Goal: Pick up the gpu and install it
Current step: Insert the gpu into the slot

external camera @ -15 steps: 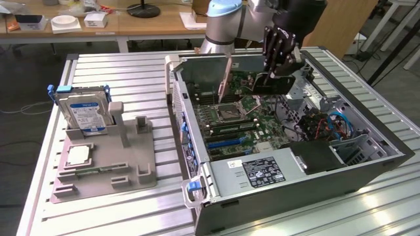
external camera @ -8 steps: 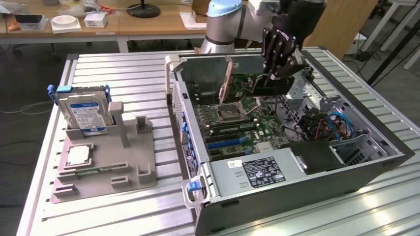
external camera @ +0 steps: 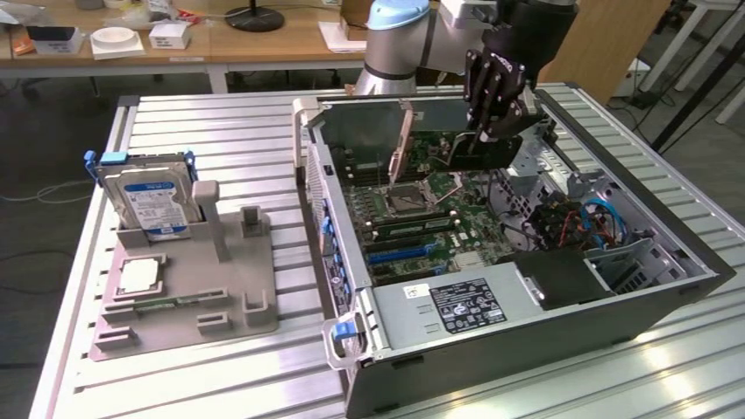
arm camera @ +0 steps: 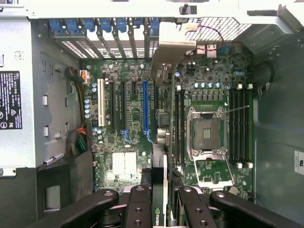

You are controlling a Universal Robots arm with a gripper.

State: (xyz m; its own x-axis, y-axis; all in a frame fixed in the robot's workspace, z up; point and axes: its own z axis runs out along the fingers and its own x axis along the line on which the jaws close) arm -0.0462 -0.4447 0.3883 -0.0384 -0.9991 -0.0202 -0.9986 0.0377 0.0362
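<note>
My gripper (external camera: 494, 122) hangs over the far end of the open computer case (external camera: 652, 314), shut on the gpu (external camera: 481, 152), a dark flat card held on edge above the motherboard (external camera: 413, 214). In the wrist view the gpu (arm camera: 159, 183) shows edge-on between the black fingers (arm camera: 139, 206), and its silvery end bracket (arm camera: 172, 47) reaches toward the case's rear slot openings. The card floats above the board between the blue expansion slot (arm camera: 146, 109) and the memory slots beside the empty CPU socket (arm camera: 207, 133). It does not sit in any slot.
A grey fixture (external camera: 187, 301) on the slatted table (external camera: 233, 131) carries a hard drive (external camera: 152, 202) with a blue label and a small silver CPU chip (external camera: 138, 275). Inside the case are a power supply (external camera: 466, 305), bundled cables (external camera: 559, 218) and a drive cage.
</note>
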